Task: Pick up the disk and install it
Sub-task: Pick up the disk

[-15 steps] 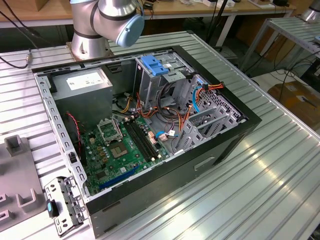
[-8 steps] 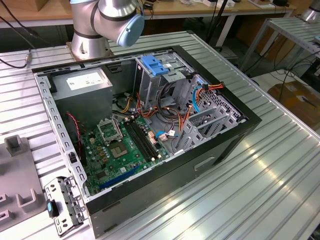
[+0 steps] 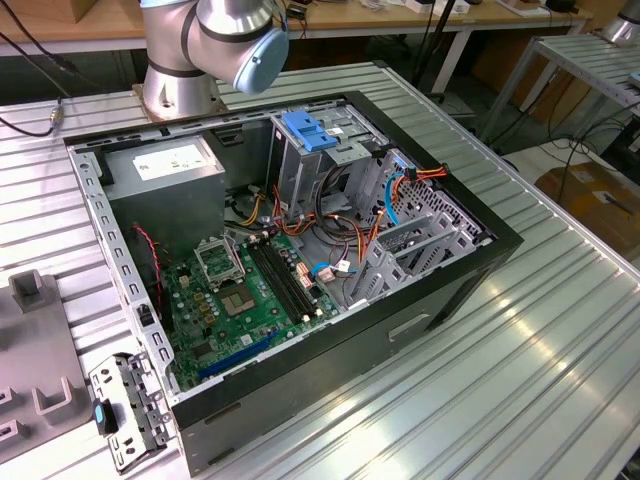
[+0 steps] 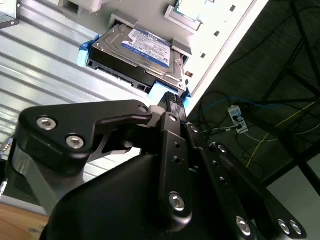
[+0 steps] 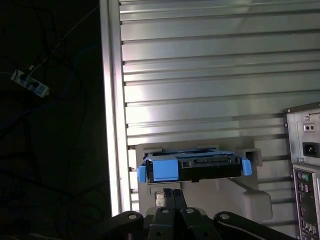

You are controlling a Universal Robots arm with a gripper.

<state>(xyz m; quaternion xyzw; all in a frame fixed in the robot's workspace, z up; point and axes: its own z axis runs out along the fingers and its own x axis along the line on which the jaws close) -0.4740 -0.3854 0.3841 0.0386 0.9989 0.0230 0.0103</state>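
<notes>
The disk (image 4: 140, 47) is a dark hard drive in a bright blue carrier rail. It stands on its edge in a pale grey holder (image 5: 240, 195) on the ribbed metal table, close to the table's edge. In the first wrist view the disk (image 5: 200, 167) shows end-on, with blue tabs at both ends. My gripper (image 4: 172, 100) is just short of one blue tab, its black fingers together and nothing between them. In the first wrist view the gripper (image 5: 173, 196) sits right before the disk's near face.
The open computer case (image 3: 300, 250) lies on its side on the table, with a metal drive cage (image 3: 300, 175) topped by a blue latch plate (image 3: 308, 130). The arm's base (image 3: 180, 85) stands behind it. The case's rear panel (image 5: 305, 165) is beside the holder. Past the table edge (image 5: 112, 125) is dark floor with cables.
</notes>
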